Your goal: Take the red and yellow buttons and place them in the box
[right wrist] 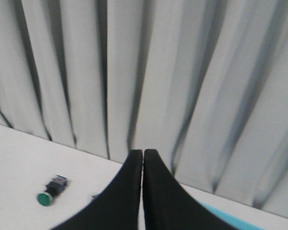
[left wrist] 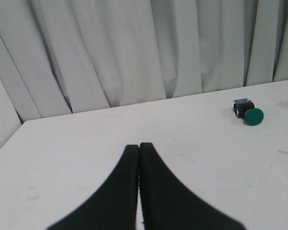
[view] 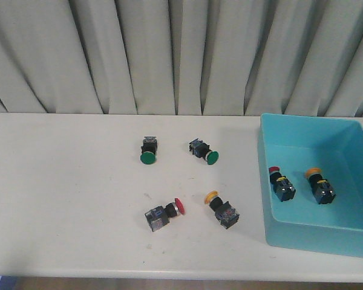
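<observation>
A red-capped button [view: 163, 213] and a yellow-capped button [view: 222, 209] lie on the white table near the front. The light blue box [view: 272, 229] stands at the right and holds a red-capped button [view: 281, 183] and a yellow-capped button [view: 319, 183]. Neither arm shows in the front view. My left gripper [left wrist: 138, 145] is shut and empty above bare table. My right gripper [right wrist: 143, 151] is shut and empty, facing the curtain; a sliver of the box rim [right wrist: 221, 213] shows beside it.
Two green-capped switches [view: 148, 150] [view: 204, 151] lie behind the red and yellow ones. One green switch shows in the left wrist view [left wrist: 248, 111], one in the right wrist view [right wrist: 51, 190]. A grey curtain [view: 169, 54] hangs behind the table.
</observation>
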Action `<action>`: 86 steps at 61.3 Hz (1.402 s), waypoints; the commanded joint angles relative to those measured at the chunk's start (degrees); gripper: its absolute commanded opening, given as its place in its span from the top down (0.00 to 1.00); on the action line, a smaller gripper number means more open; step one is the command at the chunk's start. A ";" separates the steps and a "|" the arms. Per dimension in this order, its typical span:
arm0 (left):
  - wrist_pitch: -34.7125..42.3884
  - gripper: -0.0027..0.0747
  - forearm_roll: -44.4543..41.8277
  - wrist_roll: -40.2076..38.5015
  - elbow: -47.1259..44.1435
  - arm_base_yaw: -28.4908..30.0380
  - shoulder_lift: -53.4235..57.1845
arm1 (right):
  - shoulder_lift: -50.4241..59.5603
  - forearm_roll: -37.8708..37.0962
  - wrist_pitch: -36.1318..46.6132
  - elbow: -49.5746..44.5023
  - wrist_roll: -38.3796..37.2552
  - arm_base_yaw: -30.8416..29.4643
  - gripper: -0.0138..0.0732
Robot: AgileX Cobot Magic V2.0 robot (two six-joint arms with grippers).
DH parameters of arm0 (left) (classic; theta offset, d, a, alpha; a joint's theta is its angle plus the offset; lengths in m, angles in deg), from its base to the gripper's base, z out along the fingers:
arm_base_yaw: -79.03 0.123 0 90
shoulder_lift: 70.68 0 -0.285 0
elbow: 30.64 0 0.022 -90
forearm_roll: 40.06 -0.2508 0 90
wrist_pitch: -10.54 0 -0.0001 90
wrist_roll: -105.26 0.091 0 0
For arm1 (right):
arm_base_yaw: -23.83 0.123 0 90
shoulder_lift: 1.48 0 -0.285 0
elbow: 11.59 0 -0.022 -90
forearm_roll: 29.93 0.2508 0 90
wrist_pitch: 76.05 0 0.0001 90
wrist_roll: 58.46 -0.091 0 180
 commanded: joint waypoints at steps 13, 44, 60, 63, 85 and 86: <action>4.28 0.97 0.47 -0.63 -2.78 -0.20 0.85 | 11.02 -30.29 13.77 -12.82 -28.32 0.11 0.85; 4.28 0.97 0.47 -0.63 -2.78 -0.20 0.85 | 52.52 -36.51 21.18 -58.85 -35.19 0.11 0.85; 4.22 0.97 0.47 -0.63 -2.78 -0.20 0.81 | 55.95 -36.79 23.39 -64.63 -39.25 0.11 0.85; 4.22 0.97 0.47 -0.63 -2.78 -0.20 0.81 | 55.95 -36.79 24.96 -65.54 -39.98 0.11 0.85; 4.22 0.97 0.47 -0.63 -2.78 -0.20 0.81 | 55.95 -36.83 25.56 -65.58 -40.91 0.11 0.85; 4.22 0.97 0.47 -0.63 -2.78 -0.20 0.81 | 55.95 -36.83 25.56 -65.58 -40.91 0.11 0.85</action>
